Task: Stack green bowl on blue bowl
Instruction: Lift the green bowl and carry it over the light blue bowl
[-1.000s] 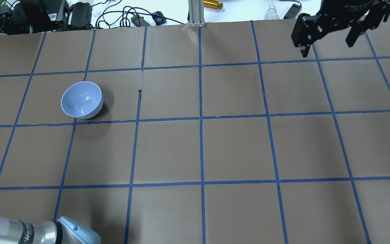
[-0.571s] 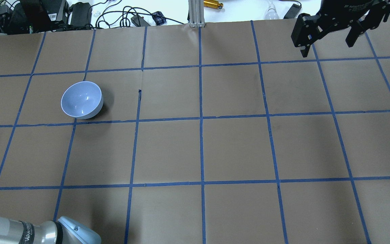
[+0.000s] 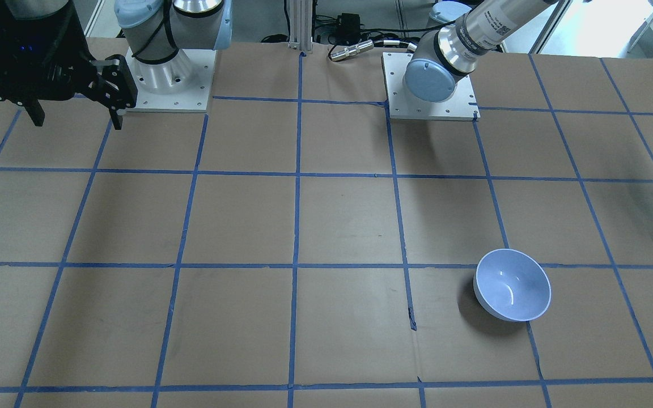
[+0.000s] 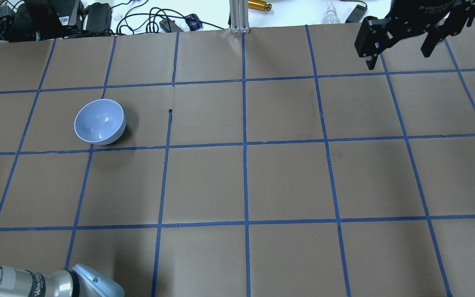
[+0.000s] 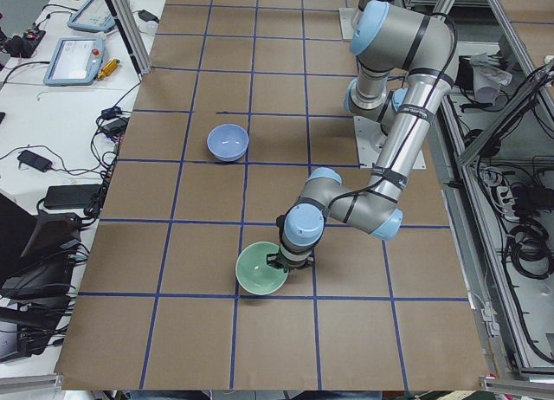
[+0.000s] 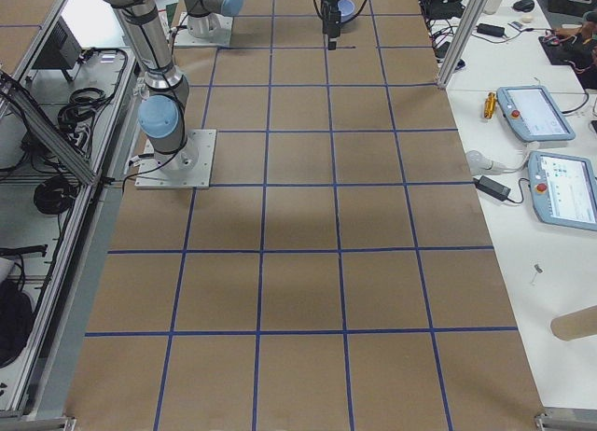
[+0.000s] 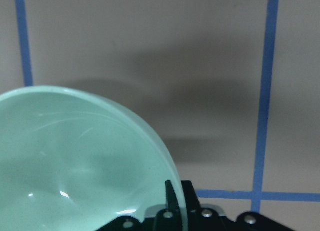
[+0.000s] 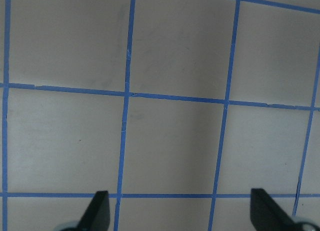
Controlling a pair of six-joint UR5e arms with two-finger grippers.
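Far left: the round glossy mint-green bowl [image 5: 262,270] sits mouth up on the brown-papered, blue-taped bench [image 4: 287,181]. It lies near the bench's left end, one row of squares short of the end edge and against a tape line. The overhead view does not reach it, and the front view's edge cuts it off. The left pincer [image 7: 175,203] is down at the rim on the robot's side, with black fingers showing on either side of the wall. It pinches the rim.

Well apart to the right, the round glossy periwinkle-blue bowl [image 4: 99,121] stands mouth up, its near side touching a tape line. A broad stretch of bench paper runs from there to the right.

Far right, the right pincer [image 4: 399,57] hangs above the bench about midway between its near and far edges, jaws wide apart, holding nothing.
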